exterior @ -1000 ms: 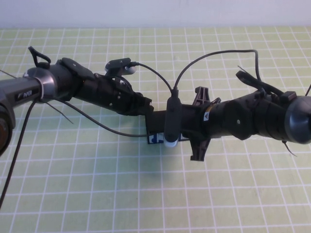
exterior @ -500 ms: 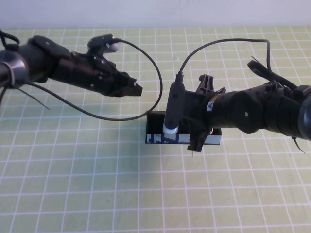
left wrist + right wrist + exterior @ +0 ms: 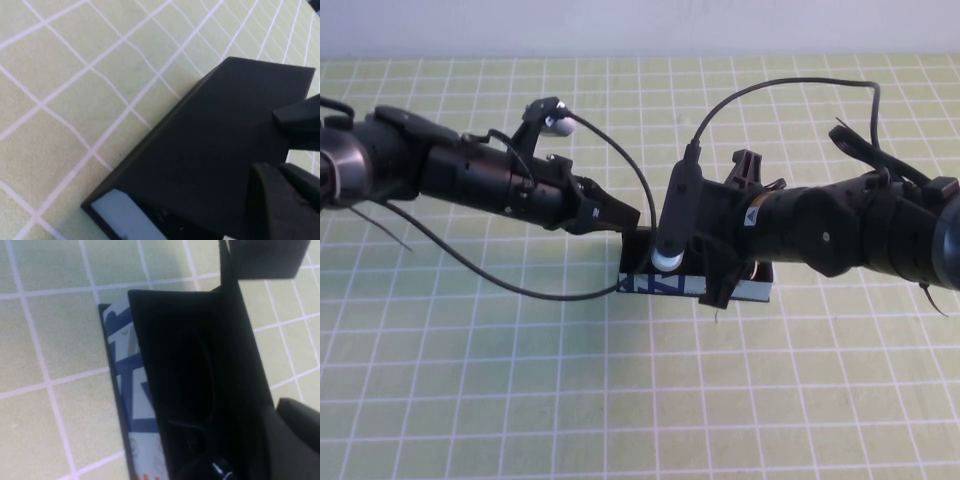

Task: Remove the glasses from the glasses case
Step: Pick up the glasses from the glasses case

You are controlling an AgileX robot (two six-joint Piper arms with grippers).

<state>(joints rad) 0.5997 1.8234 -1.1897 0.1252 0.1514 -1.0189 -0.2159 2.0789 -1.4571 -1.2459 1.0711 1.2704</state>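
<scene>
Left gripper reaches in from the left, its tip at the raised lid of the glasses case. In the left wrist view two dark fingers lie against the lid's flat black outer face; how far apart they stand cannot be told, nor whether they pinch the lid edge.

Glasses case sits on the green checked surface just right of the left fingers and directly under the right gripper. Lid open, white-blue front side facing the camera.

The glasses lie inside the case, a dark frame barely separable from the black interior.

Right gripper comes from the right, over the open case. Fingers closed; whether they have hold of the glasses cannot be told.
</scene>
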